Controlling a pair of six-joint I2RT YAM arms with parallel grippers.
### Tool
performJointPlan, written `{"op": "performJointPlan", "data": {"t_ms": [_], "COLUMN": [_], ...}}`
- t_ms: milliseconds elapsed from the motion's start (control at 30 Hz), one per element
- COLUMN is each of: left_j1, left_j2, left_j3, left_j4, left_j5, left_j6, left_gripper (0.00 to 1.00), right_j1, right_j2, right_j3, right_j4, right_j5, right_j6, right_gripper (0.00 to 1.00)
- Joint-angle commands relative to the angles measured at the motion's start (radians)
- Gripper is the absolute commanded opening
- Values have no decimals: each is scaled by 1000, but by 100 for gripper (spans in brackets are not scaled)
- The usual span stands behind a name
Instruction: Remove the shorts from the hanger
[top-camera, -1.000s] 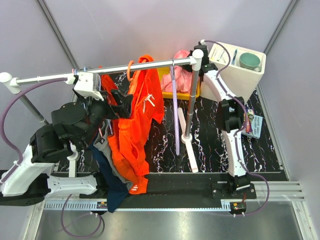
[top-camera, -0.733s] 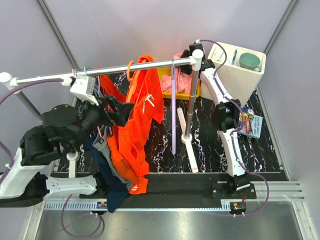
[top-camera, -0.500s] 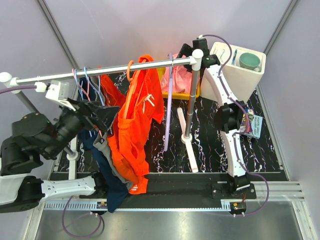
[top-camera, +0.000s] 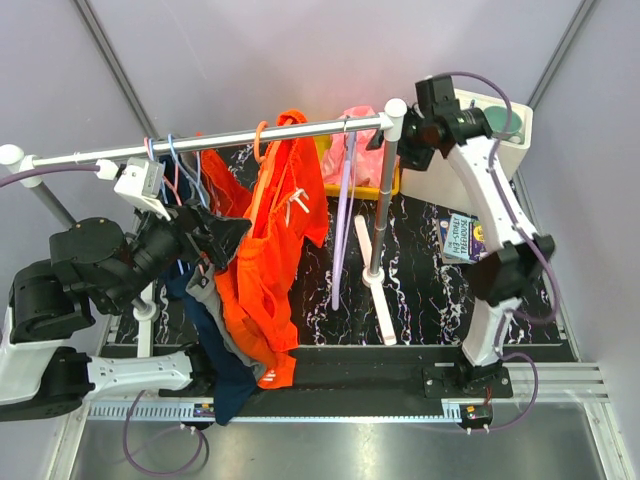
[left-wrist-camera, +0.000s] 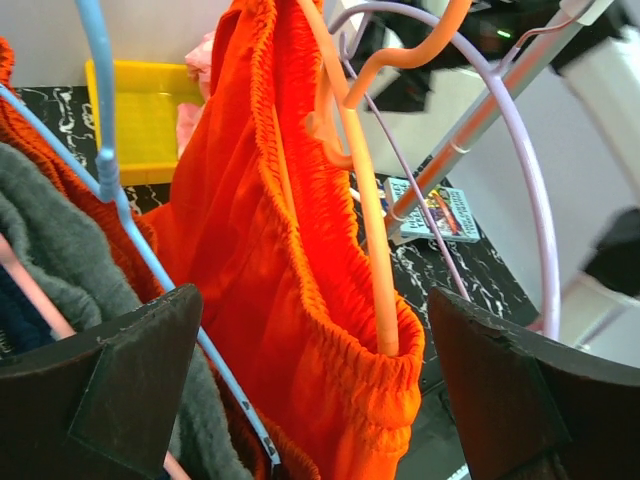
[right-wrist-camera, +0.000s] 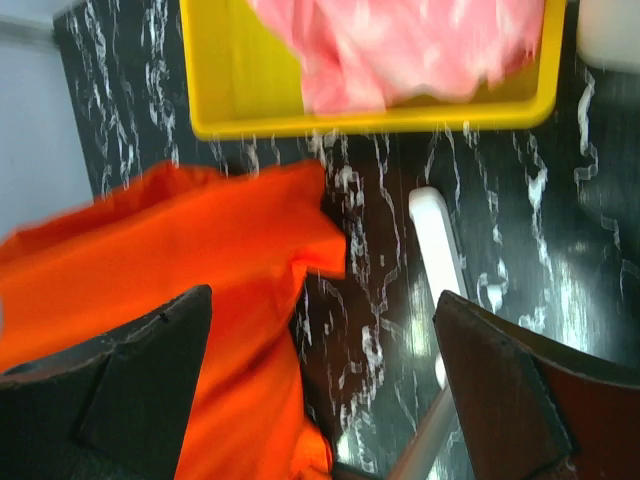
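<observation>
The bright orange shorts (top-camera: 275, 250) hang by their waistband on an orange hanger (top-camera: 262, 140) on the rail. My left gripper (top-camera: 222, 232) is open just left of them. In the left wrist view its fingers (left-wrist-camera: 120, 370) stand wide on either side of the gathered waistband (left-wrist-camera: 340, 330) and the hanger arm (left-wrist-camera: 365, 230); the left gripper (left-wrist-camera: 320, 390) is not closed on them. The light pink shorts (right-wrist-camera: 400, 40) lie in the yellow bin (right-wrist-camera: 230, 90). My right gripper (right-wrist-camera: 320, 390) is open and empty, high by the rail's right end (top-camera: 405, 140).
An empty purple hanger (top-camera: 345, 200) hangs from the rail (top-camera: 200, 145) beside the post (top-camera: 380, 210). Grey and navy clothes (top-camera: 215, 330) hang left of the orange shorts. A white box with a cup (top-camera: 495, 135) stands at the back right, with a book (top-camera: 462, 237) nearby.
My right arm has lifted away from the yellow bin, elbow swung right. The left arm shifted only a little. The purple hanger has swung.
</observation>
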Motion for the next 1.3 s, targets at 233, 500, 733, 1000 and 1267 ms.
{"op": "performJointPlan", "data": {"t_ms": [233,500,733,1000,1267], "left_j1": [1,1,1,1,1], "left_j2": [164,251,322,365,389], "left_j3": [182,234,289,291,306], "left_j4": [-42,-65,-80,-82,-82], "left_j5": [-31,-90,-118,-150,-126], "left_j6": [92,141,171,157,135], "left_gripper": [86,64,53,40,18], "right_j1": [12,12,12,10,12], "right_j2": [-460,-546,-577,-554,-540], "right_j3": [-496,-587,-635,-602,-604], "right_j4": [91,51,54,33,31], "right_j5": [-74,-92,-144,-144,-149], "right_j6": [-16,-43,-54,-102,-123], "right_gripper": [100,100,100,100,100]}}
